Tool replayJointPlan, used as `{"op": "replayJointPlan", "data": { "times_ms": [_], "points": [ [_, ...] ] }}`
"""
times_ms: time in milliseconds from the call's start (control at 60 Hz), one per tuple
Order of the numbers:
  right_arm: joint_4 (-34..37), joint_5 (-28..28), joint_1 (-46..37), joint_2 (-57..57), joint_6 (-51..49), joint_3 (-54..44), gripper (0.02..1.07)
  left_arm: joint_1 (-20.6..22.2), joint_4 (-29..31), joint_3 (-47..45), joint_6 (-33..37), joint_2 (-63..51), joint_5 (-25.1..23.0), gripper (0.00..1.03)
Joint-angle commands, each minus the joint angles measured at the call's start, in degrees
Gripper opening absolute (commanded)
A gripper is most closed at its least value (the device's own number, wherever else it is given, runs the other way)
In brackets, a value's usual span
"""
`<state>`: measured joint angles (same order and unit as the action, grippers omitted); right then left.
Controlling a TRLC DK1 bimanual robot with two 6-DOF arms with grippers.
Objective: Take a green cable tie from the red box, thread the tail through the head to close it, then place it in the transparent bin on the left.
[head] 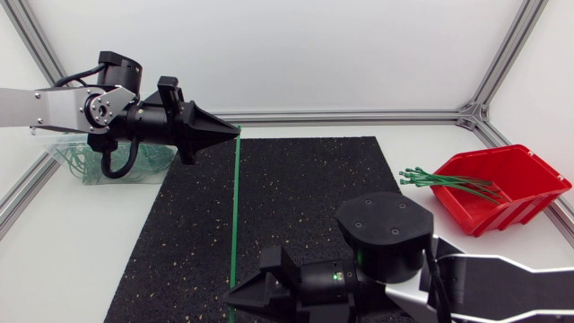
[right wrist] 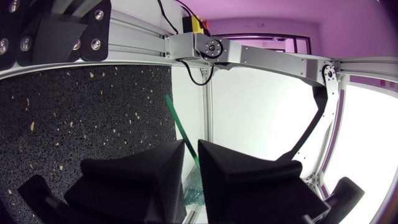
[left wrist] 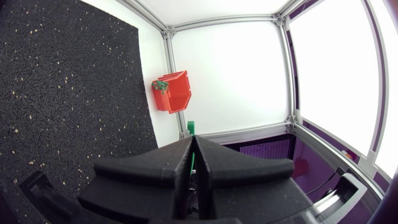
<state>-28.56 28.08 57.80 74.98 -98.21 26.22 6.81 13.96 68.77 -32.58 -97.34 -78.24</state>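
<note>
**Tie strung between both grippers over the mat**

The left gripper [head: 235, 131] sat over the far left part of the black mat [head: 305, 188], fingers pressed together and pinching one end of a green cable tie [head: 234, 215]. In the left wrist view the tie's head [left wrist: 191, 128] poked out just ahead of that gripper's [left wrist: 193, 146] tips.

The tie ran straight across the mat, far to near, and went on past the tip of the right gripper [head: 235, 297] at the near edge. In the right wrist view the strap [right wrist: 176, 115] led into that gripper [right wrist: 191, 149]. I couldn't tell whether it was actually clamped there.

The red box [head: 529, 202] was off the mat at the right, with more green ties [head: 448, 183] sticking out over its left rim.

The transparent bin [head: 76, 166] was at the far left, partly hidden behind the left arm, with green ties already inside.
</note>
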Motion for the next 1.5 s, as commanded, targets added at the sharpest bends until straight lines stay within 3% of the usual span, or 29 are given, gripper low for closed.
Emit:
{"op": "replayJointPlan", "data": {
  "times_ms": [0, 217, 367, 450, 667, 750, 1083, 1167, 1267, 1367, 1483],
  "points": [
    [-0.7, -0.3, 0.5, 0.2, -1.6, -1.7, 0.1, 0.0, 0.6, -0.9, -0.3, 0.6, -1.2, 0.04],
    [0.8, -0.3, 0.5, -2.0, 2.8, -1.7, 0.08, -0.5, 0.6, -2.1, 0.1, 1.9, -1.2, 0.04],
    [2.6, 1.6, 0.1, -4.5, 16.0, 0.2, 0.08, -0.7, 0.5, -4.4, 1.9, 4.9, -1.3, 0.04],
    [3.3, 6.6, -0.9, -5.2, 31.9, 2.1, 0.08, -0.6, 0.3, -6.4, 3.0, 6.9, -1.2, 0.04],
    [4.2, 8.0, -1.2, -3.1, 40.2, 2.4, 0.08, 1.5, -0.2, -11.5, 6.8, 12.3, -1.0, 0.04],
    [1.8, 13.2, -2.6, -2.0, 53.0, 3.4, 0.08, 2.0, -0.8, -13.0, 6.8, 13.8, -0.7, 0.04],
    [-1.3, 20.6, -7.0, -0.8, 75.7, 3.7, 0.08, 6.0, -3.3, -19.4, 6.7, 22.9, 3.7, 0.04],
    [0.3, 21.9, -7.3, -2.3, 79.9, 3.8, 0.08, 7.4, -3.4, -20.0, 6.7, 25.1, 5.3, 0.04],
    [9.3, 24.7, -7.4, -6.2, 82.4, 6.0, 0.08, 8.7, -4.4, -20.1, 5.9, 26.9, 6.4, 0.04],
    [13.1, 28.2, -8.1, -10.0, 87.9, 8.1, 0.08, 10.0, -7.1, -20.3, 3.7, 28.3, 7.6, 0.04],
    [14.7, 37.1, -10.6, -11.2, 94.7, 11.5, 0.08, 10.9, -9.9, -20.8, 1.7, 29.4, 8.2, 0.04]
  ]
}}
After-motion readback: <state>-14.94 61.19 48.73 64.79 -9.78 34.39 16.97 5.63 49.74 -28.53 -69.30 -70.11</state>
